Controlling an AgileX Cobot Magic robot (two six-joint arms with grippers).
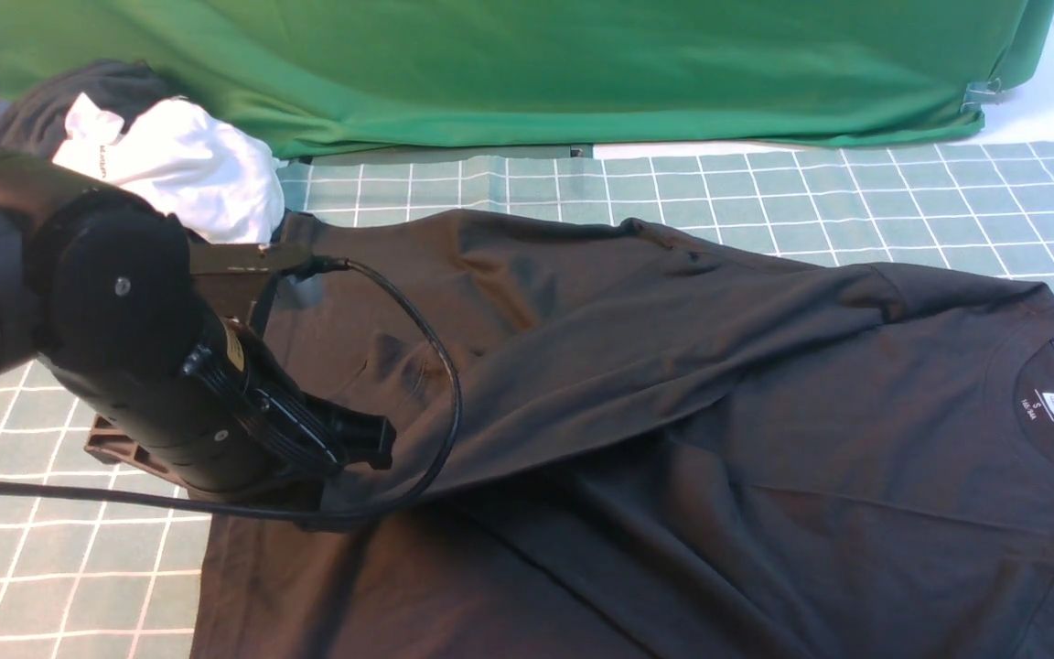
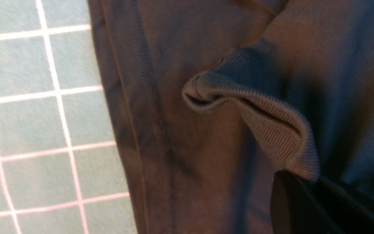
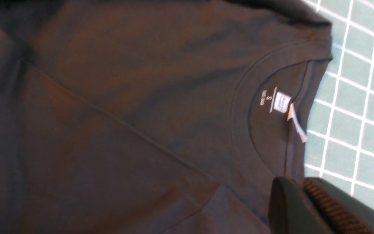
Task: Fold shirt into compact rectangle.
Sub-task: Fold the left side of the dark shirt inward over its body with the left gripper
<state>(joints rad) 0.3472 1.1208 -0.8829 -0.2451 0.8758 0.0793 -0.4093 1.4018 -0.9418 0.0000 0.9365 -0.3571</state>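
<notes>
While your left end effector (image 1: 367, 441) pinches the shirt (image 1: 692, 513) by its ribbed cuff (image 2: 271, 126), likely to draw the sleeve (image 1: 637, 366) left across the body, the right end effector is shut near the collar (image 3: 239, 104).

Set between the two arms, the front camera looks forward and down across the checked mat (image 1: 765, 192). It takes in most of the shirt (image 1: 673, 412), with the green cloth (image 1: 527, 64) at twelve o'clock. The left wrist camera sits very close over the ribbed cuff (image 2: 271, 130), around eight o'clock. The right wrist camera looks down from slightly farther off at the neck label (image 3: 281, 102) at three o'clock, which the front view also shows.
</notes>
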